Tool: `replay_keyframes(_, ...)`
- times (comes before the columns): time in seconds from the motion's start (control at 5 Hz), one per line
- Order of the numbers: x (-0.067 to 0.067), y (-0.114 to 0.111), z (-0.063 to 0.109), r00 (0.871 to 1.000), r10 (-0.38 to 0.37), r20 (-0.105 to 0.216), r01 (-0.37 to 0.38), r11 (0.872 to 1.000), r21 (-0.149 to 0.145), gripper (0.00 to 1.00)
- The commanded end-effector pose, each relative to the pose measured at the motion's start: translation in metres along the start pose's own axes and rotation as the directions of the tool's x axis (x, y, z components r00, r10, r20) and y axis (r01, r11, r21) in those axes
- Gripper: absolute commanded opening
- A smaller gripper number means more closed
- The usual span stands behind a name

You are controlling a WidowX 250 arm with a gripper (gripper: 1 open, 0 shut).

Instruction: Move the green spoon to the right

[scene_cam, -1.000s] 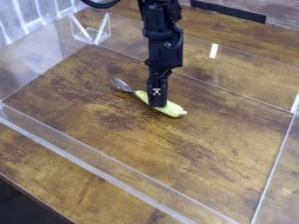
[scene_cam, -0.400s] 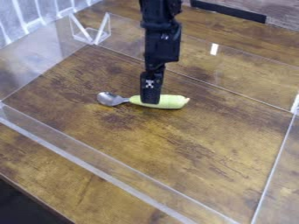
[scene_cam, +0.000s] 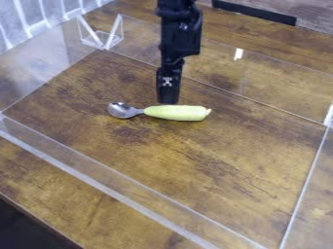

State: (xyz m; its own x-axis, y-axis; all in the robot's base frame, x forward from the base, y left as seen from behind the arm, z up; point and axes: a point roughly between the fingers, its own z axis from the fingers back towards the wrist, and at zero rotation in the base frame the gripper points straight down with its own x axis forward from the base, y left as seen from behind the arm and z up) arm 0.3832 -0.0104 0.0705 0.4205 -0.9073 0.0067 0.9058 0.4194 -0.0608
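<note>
Green spoon [scene_cam: 163,111], small, with shiny silver metal bowl and thick rounded pale yellow-green plastic handle: lying flat on the dark brown wooden tabletop [scene_cam: 196,165], near the middle of the area fenced by the low clear acrylic wall [scene_cam: 143,209]. Bowl pointing to the picture's left, handle running to the right, almost level across the view. Free of any grip; nothing touching it.

Directly above the handle's near end, just clear of it: black robot gripper [scene_cam: 169,95], pointing straight down, jaws apart, holding nothing. A sliver of bare wood visible between fingertips and handle, so apart, not touching.

Step in hand, as a judgement: either release just finished or grasp not yet made; jaws wide and empty above the spoon fit both. Spoon still sitting roughly mid-table, with plenty of open wood to its right, so the move to the right looks incomplete or only partly done.

Next move, if more travel is wanted: lower straight down, straddle the thick handle across its narrow width, close, lift slightly, carry rightward, set down short of the right-hand acrylic wall. Rounded handle likely to roll or pivot if pinched off-centre.
</note>
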Motion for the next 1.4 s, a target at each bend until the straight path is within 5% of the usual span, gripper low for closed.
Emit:
replay_keyframes(0.0,-0.009,0.000,0.027,0.999,0.007,0.041,-0.010,0.996,0.090,1.00)
replay_keyframes(0.2,-0.015,-0.001,0.027,0.999,0.020,0.042,-0.025,0.994,0.106,1.00)
replay_keyframes(0.4,-0.027,0.003,0.028,0.993,0.109,0.050,-0.115,0.986,0.119,1.00)
replay_keyframes(1.0,-0.053,0.006,0.046,0.954,0.286,0.090,-0.297,0.940,0.167,1.00)
replay_keyframes(1.2,-0.058,0.001,0.062,0.925,0.366,0.105,-0.380,0.907,0.183,1.00)
